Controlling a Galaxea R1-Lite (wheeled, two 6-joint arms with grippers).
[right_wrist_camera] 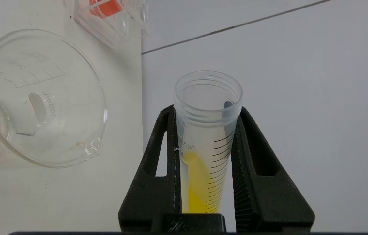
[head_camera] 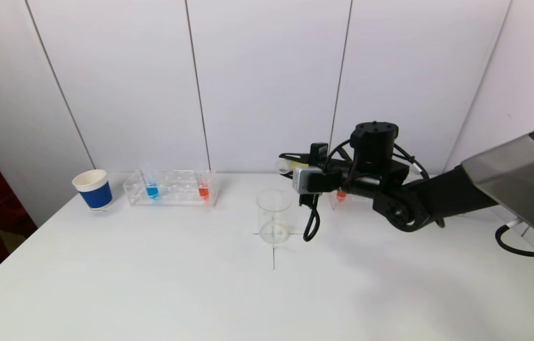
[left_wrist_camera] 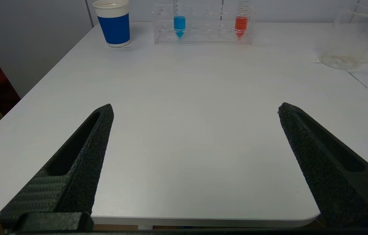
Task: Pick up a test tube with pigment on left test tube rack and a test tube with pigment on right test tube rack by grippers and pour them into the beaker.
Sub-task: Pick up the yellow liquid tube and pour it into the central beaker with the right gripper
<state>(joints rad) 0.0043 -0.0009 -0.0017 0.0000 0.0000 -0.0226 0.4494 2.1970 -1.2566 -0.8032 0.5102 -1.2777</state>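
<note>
The right tool [right_wrist_camera: 205,153] is clamped on a test tube with yellow pigment [right_wrist_camera: 207,130], which is held tipped nearly level, its open mouth just above and behind the beaker [head_camera: 274,215]. In the right wrist view the yellow liquid is seen lying along the lower side of the tube, short of the mouth. The beaker stands upright on the worktop [head_camera: 200,284], on a drawn cross mark, and appears clear. A black cable loop [head_camera: 312,225] hangs from the right arm just beside the beaker, on its right. Behind the arm, to the right of the beaker, the right test tube rack [head_camera: 342,199] is largely hidden; only a tube with red pigment [head_camera: 341,194] is visible in it.

To the left of the beaker, well apart from it, the left test tube rack [head_camera: 172,188] holds a blue-filled tube [head_camera: 152,189] and a red-filled tube [head_camera: 203,190], both upright. A blue and white paper cup [head_camera: 93,189] stands farther left, just beside the rack.

The left tool [left_wrist_camera: 193,137] is spread wide with nothing between its fingers, held at the near edge of the worktop, well apart from the beaker.
</note>
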